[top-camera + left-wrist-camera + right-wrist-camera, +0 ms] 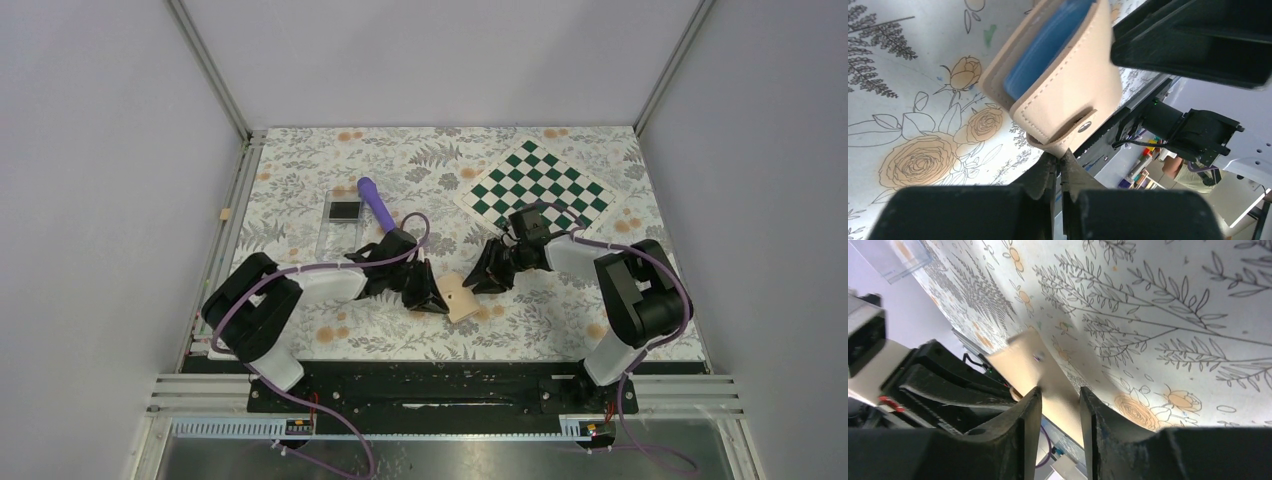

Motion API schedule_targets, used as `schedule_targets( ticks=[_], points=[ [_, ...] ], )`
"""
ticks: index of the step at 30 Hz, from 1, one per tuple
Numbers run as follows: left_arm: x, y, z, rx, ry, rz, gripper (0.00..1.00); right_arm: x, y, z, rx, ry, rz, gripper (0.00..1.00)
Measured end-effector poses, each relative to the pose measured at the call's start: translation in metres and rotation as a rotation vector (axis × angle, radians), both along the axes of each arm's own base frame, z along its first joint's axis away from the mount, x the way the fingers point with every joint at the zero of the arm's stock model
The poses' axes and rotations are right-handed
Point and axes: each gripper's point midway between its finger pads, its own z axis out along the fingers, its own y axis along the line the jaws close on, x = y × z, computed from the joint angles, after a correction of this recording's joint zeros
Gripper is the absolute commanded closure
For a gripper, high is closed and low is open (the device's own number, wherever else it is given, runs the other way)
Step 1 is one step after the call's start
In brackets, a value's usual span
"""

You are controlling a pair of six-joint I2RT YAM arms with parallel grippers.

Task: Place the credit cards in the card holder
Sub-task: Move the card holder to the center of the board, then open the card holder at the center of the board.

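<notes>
- While my left pincer (1058, 161) is closed tight, its two tips hold the lower edge of the snap tab (1063, 135) of the card holder (1068, 85); no gap shows between the fingers.
- In the top view the card holder lies in the lower middle of the frame, held a little above the flowered table (570, 315). It is between my two pincers and not far from the table's front edge.
- In the left wrist view the holder is a little open, and a blue inside shows along its upper left edge.
- My right pincer (1060, 396) is narrow but not closed. A slim gap is between the fingers, and the tan face of the holder is seen through this gap. Whether the tips touch it, I cannot tell.
- The two pincers are very near to each other, one at the left side of the holder and one at its upper right, so little room is between them.
- Free cloth lies at the lower left and the lower right of the holder in the top view.
- The clear box (340, 232), with a dark flat piece (345, 210) inside, stands in the upper left, well apart from the holder. The purple stick (377, 202) lies just beside the box, on its right.
- The chessboard (537, 185) is in the upper right, and its near corner comes close to my right wrist.
</notes>
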Motion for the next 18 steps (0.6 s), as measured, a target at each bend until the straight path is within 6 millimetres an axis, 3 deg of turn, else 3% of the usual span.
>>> schedule_targets(
  ticks=[3, 6, 18],
  points=[
    [0.004, -0.001, 0.011, -0.022, -0.048, 0.013, 1.0, -0.006, -0.003, 0.001, -0.01, 0.0, 0.022, 0.42],
    [0.006, 0.0, 0.017, -0.037, -0.076, 0.02, 1.0, -0.013, -0.006, -0.002, -0.019, 0.012, 0.034, 0.36],
    [-0.002, 0.007, 0.023, -0.065, -0.109, 0.024, 1.0, -0.029, 0.009, 0.007, 0.175, 0.024, 0.03, 0.34]
  ],
)
